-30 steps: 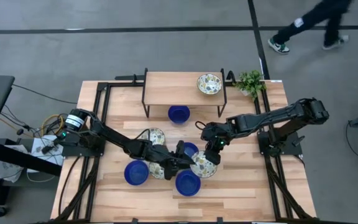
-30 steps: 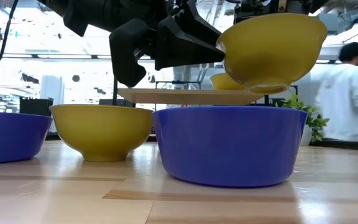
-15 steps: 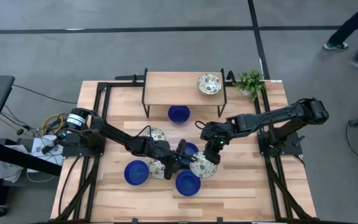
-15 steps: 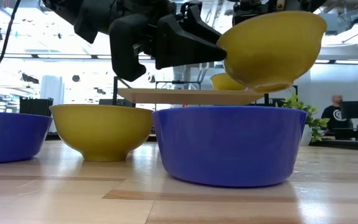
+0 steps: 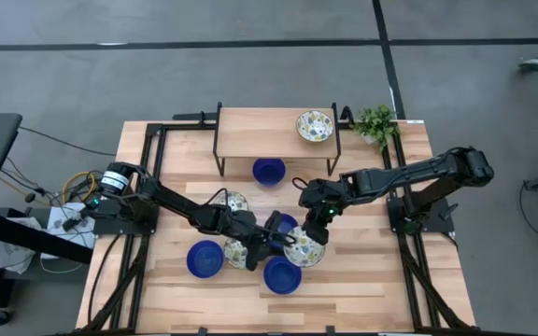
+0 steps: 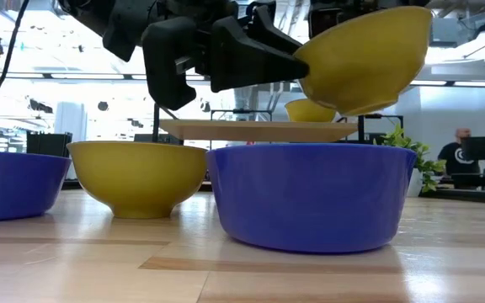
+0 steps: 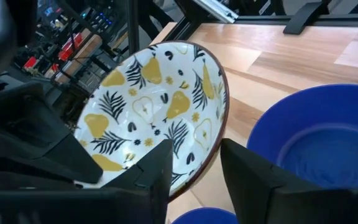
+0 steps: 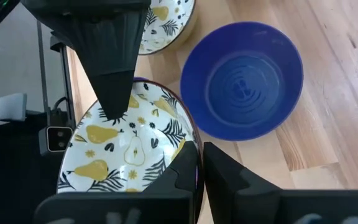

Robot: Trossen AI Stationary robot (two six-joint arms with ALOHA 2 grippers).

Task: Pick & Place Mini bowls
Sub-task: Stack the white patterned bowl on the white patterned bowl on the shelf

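Table (image 5: 372,280): pale wooden planks, black frame rails along the sides.
Raised shelf (image 5: 250,126): same wood on black legs, at the table's far edge.
On the shelf: one patterned bowl (image 5: 314,125), near its right end.
Under the shelf: one blue bowl (image 5: 269,171).
On the tabletop, near side: blue bowls (image 5: 205,259) and (image 5: 282,274); patterned bowl (image 5: 235,203) behind them.
Far right corner: small green plant (image 5: 376,122).

Top-down, everything crowds around the patterned bowl (image 5: 303,248) near the middle of the wooden table (image 5: 362,280). The right gripper (image 5: 313,224) sits at its far rim, the left gripper (image 5: 271,238) at its left edge. Blue bowls (image 5: 282,274) lie just in front of it, one further left (image 5: 205,259), another under the small raised shelf (image 5: 260,131) behind.
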